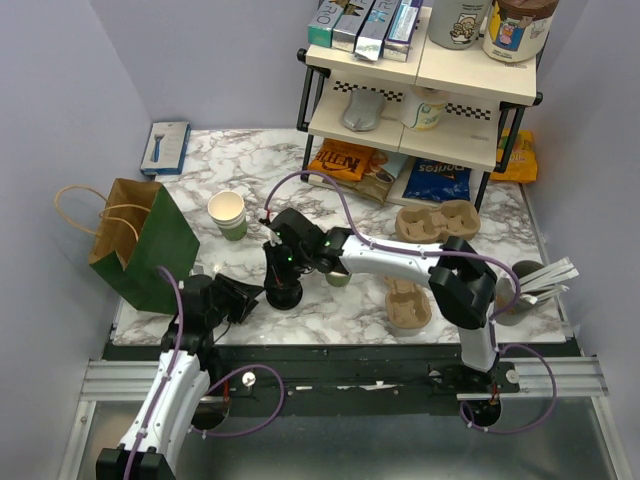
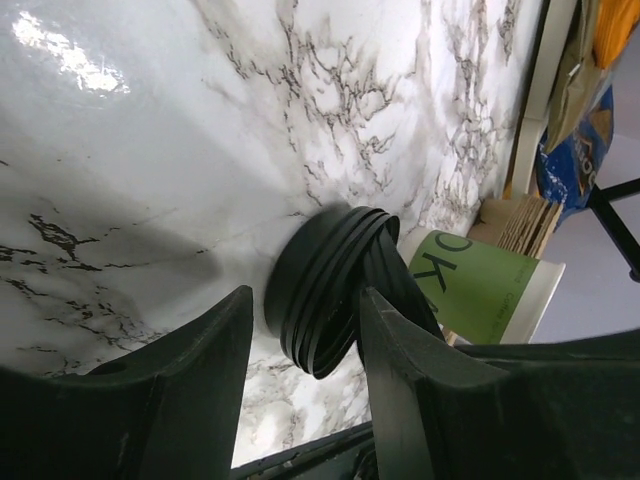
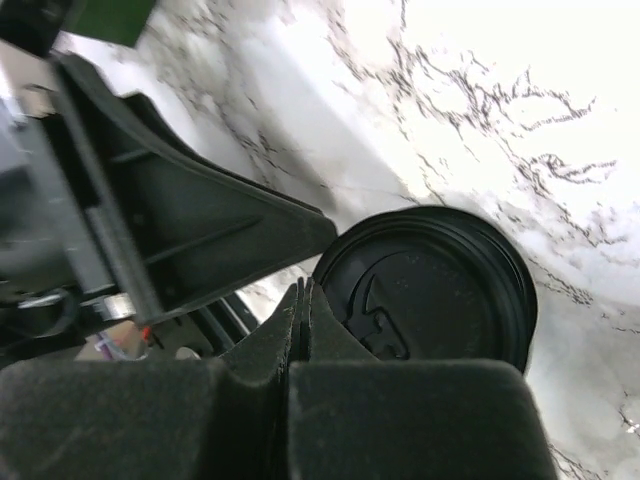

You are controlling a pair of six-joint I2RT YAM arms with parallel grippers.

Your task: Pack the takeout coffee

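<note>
Just ahead of your left tool point(image 2: 305, 305), released with jaws apart, a stack of round black plastic lids point(image 2: 325, 275) sits on the white marbled desk point(image 2: 150, 130). Your right tool point(image 3: 302, 295) is clenched, tips at the top lid's rim. A small green paper cup point(image 2: 475, 290) with cream rim stands just right of the stack.

Tally on the surface point(image 1: 340, 325):
- 2 arms: left arm point(image 1: 172, 385), right arm point(image 1: 390, 258).
- 1 stack of green paper cups point(image 1: 227, 214) and 1 more green cup; the latter point(image 1: 338, 279) half hidden behind the right arm.
- 1 stack of black lids point(image 1: 283, 296); lids in it not countable.
- 2 brown pulp carriers point(image 1: 437, 222); other carrier point(image 1: 408, 305).
- 1 grey cup point(image 1: 522, 300) of white sticks point(image 1: 548, 274); stick count unclear.
- 1 paper bag point(image 1: 135, 240).
- 1 blue box point(image 1: 166, 147).
- 1 shelf rack point(image 1: 470, 80), with 4 slim boxes point(image 1: 352, 25) and 2 tubs point(image 1: 460, 20) on top.
- At least 3 snack bags point(image 1: 436, 180) underneath.
</note>
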